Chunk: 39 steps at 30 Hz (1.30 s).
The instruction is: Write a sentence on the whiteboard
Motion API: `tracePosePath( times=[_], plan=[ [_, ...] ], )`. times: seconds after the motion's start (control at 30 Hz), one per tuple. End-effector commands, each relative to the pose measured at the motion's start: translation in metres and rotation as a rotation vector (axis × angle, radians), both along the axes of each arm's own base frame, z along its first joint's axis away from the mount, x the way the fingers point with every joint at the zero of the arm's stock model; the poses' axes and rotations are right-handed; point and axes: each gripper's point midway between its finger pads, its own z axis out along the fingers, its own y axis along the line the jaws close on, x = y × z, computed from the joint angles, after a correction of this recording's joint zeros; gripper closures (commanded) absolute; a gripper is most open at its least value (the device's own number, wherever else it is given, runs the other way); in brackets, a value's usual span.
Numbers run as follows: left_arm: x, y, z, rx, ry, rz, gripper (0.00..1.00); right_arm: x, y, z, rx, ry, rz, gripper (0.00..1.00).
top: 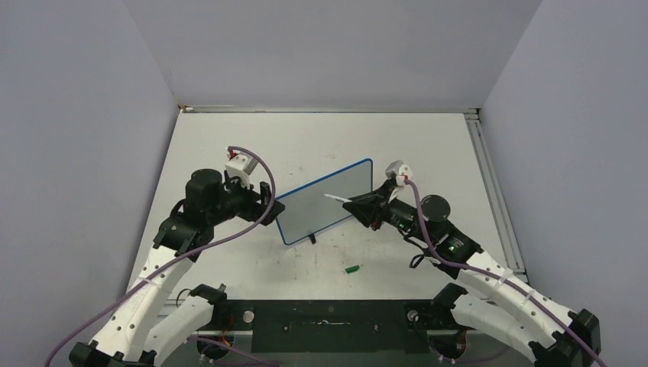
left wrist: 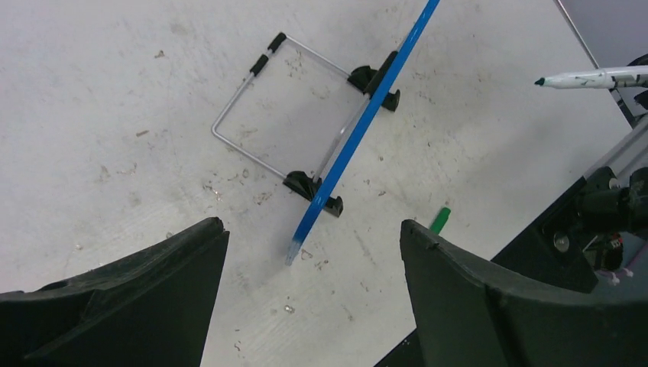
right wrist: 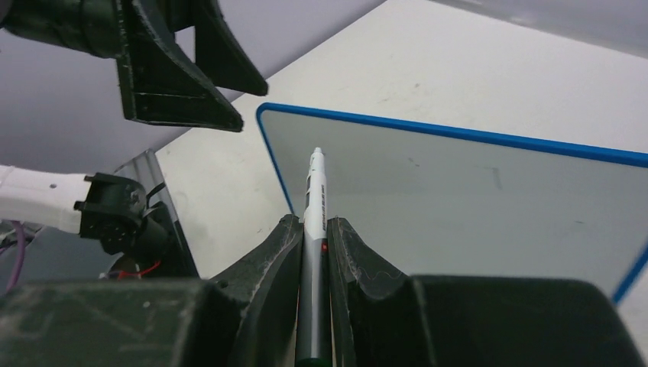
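While looking down from above, found the scuffed white tabletop carrying the whiteboard near its middle, standing on edge between the two arms. Saw the left gripper released and spread wide at the board's left end. From that wrist, saw the blue-framed edge reaching into the gap between the jaws, clear of both fingers. Noted the right gripper clenched on a marker, barrel pinched between the jaws, uncapped tip aimed at the board's face and held just short of it. Spotted a small green cap on the table, nearer the arm bases, apart from the board
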Motion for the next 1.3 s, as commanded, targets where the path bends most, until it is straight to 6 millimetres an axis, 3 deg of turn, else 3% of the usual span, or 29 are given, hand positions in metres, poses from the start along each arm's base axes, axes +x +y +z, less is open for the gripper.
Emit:
tracePosePath(
  times=[0.0,0.3,0.5,0.67,1.03,1.27],
  plan=[
    [0.000,-0.007,0.007,-0.109,-0.077,-0.126,0.20,-0.004,0.038,0.021,0.072,-0.119,0.040,0.95],
    [0.004,-0.004,-0.009,-0.121,-0.042,-0.158,0.45,-0.008,0.093,-0.003,0.043,-0.151,0.041,0.95],
    [0.004,-0.005,-0.014,-0.113,-0.034,-0.177,0.60,-0.004,0.111,-0.016,0.013,-0.153,0.030,0.95],
    [0.005,-0.004,-0.017,-0.108,-0.041,-0.169,0.67,-0.002,0.117,-0.018,0.022,-0.155,0.026,0.95],
    [0.008,0.000,-0.023,-0.077,-0.064,-0.154,0.98,-0.004,0.121,-0.016,0.037,-0.171,0.032,0.95],
    [0.009,0.006,-0.026,-0.039,-0.103,-0.137,1.00,-0.005,0.121,-0.015,0.040,-0.180,0.031,0.95]
  ],
)
